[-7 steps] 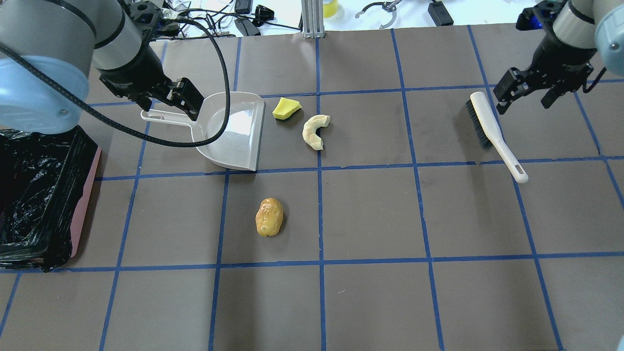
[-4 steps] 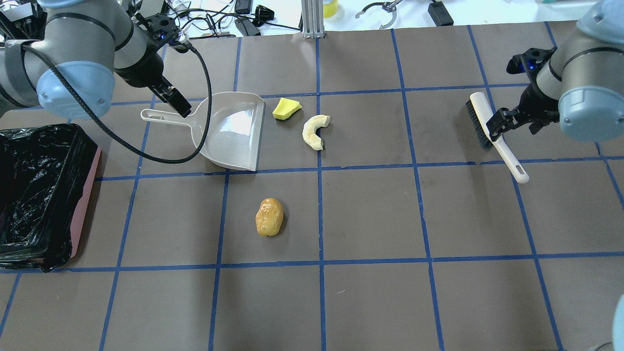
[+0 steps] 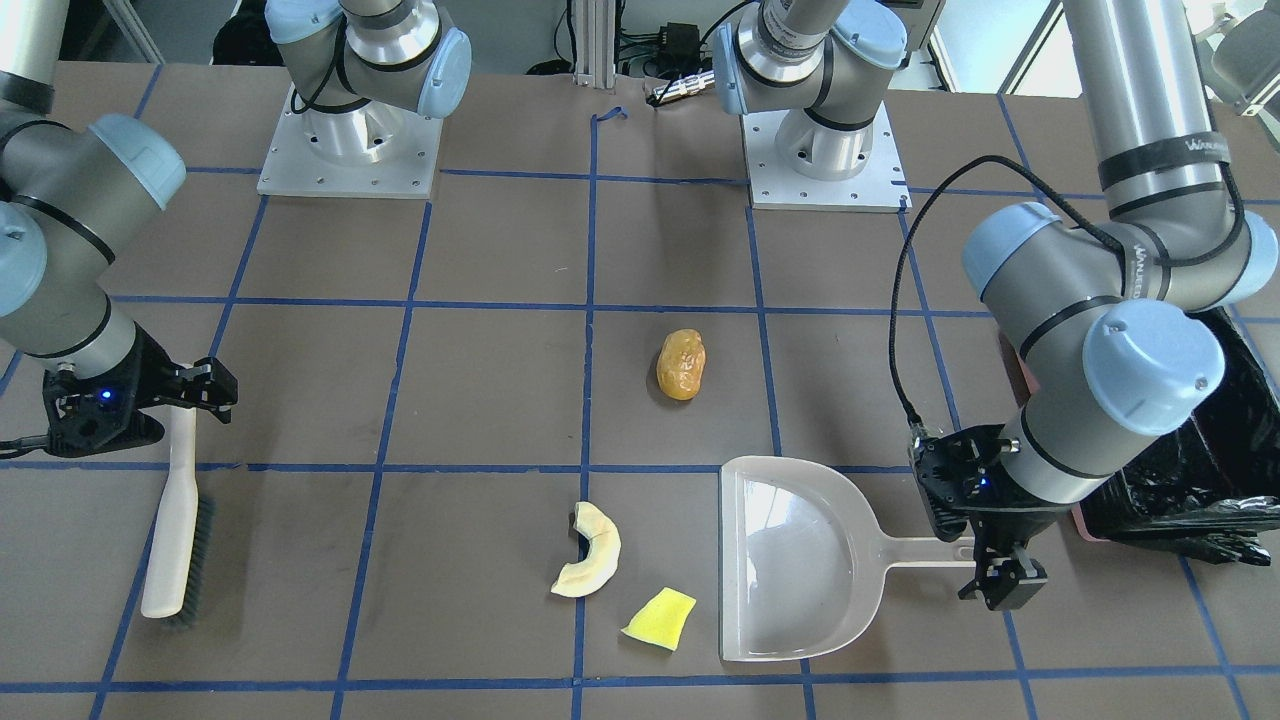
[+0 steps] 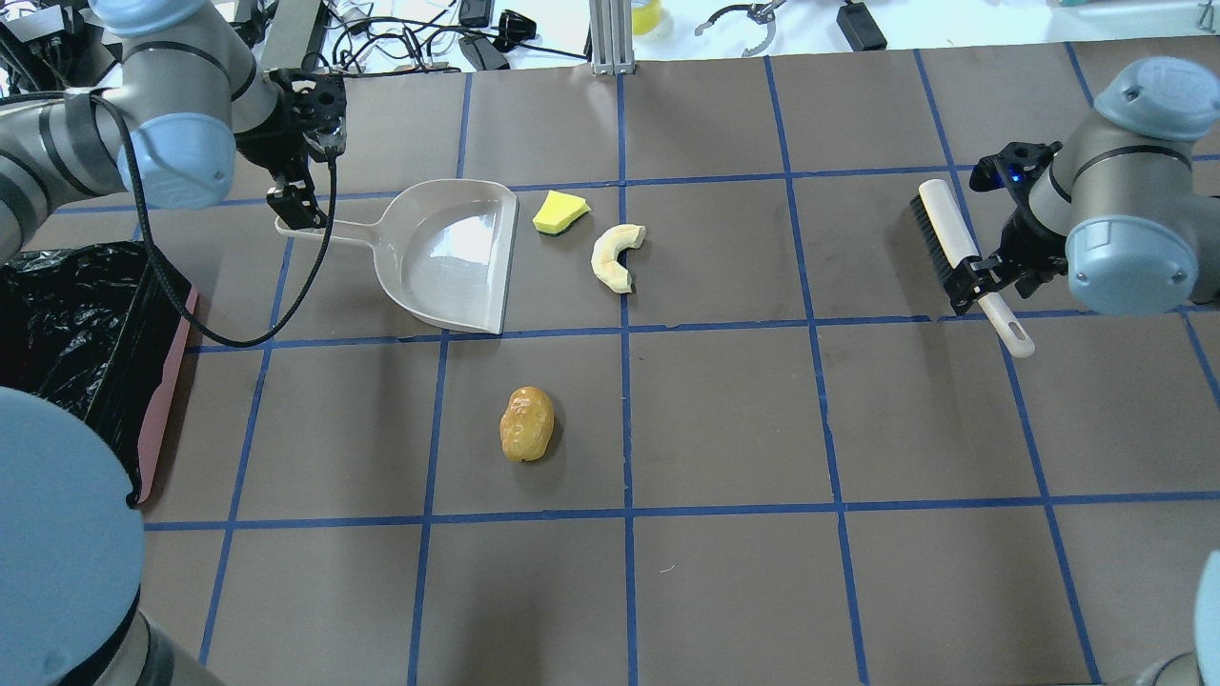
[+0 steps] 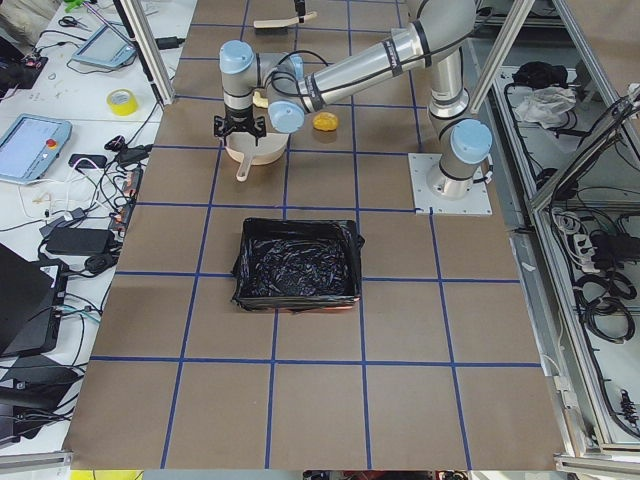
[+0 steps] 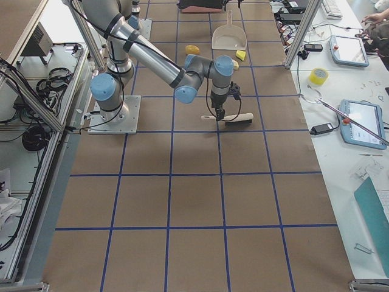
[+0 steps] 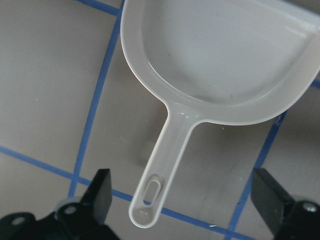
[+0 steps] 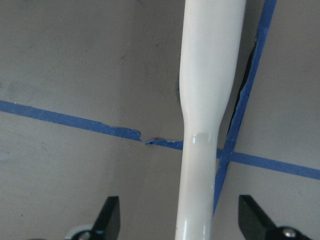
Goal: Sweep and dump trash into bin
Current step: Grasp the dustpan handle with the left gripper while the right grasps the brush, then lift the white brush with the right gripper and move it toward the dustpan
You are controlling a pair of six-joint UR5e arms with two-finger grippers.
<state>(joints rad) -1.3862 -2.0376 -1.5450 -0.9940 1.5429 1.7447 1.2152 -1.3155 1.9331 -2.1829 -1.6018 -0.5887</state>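
Observation:
The golden-brown lump [image 4: 526,424] lies mid-table. The cream crescent [image 4: 616,255] and yellow wedge [image 4: 559,211] lie just right of the beige dustpan [image 4: 448,252]. My left gripper [image 4: 291,205] is open, and its fingers [image 7: 102,192] hover well above the end of the dustpan handle [image 7: 155,180] without touching it. My right gripper [image 4: 986,286] is open, with its fingers [image 8: 111,215] on either side of the white brush handle [image 8: 207,100]. The bin [image 4: 164,391], lined with black plastic, stands at the table's left edge.
The brush's bristles [image 4: 929,246] face left, toward the trash. Blue tape lines grid the brown table. Cables and tools lie beyond the far edge [image 4: 457,38]. My left arm's elbow [image 4: 57,534] covers the near left corner.
The left gripper moved left from the pan's neck to the handle's end. The right gripper came down from beside the brush head to its handle. Trash, dustpan and brush stayed put.

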